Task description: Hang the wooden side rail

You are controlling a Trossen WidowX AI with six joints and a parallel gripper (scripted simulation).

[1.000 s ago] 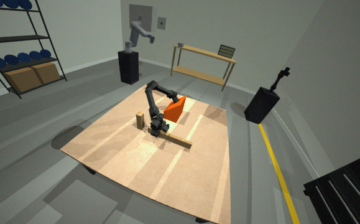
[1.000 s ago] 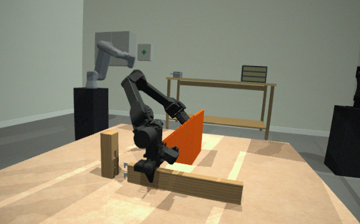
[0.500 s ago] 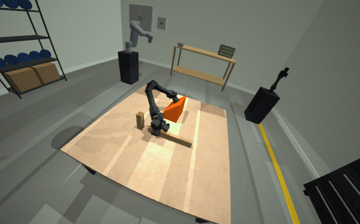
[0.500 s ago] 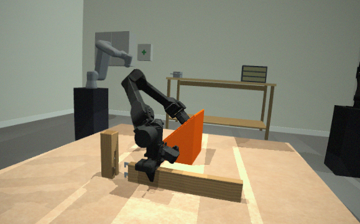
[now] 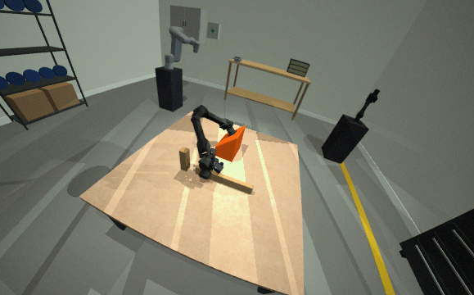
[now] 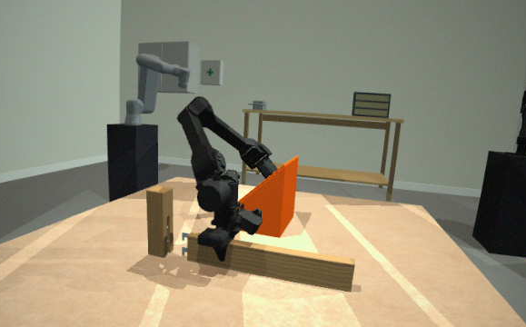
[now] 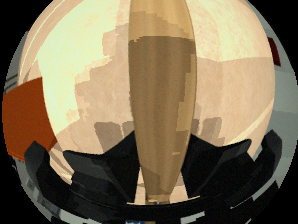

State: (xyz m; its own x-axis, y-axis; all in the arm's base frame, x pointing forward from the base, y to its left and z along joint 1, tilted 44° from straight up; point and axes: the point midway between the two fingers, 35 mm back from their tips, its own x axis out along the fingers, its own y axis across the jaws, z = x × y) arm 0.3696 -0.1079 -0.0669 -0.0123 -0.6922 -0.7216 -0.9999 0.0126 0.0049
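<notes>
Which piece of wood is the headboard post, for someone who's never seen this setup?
On the pale table, find the black arm. The headboard post is the short wooden block standing upright and slotted; the side rail lies lengthwise.

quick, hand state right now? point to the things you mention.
Hand [image 6: 221, 247] [image 7: 157, 128]: closed on the wooden side rail [image 5: 233, 183] [image 6: 290, 263] [image 7: 162, 90], near its hook end.
</notes>
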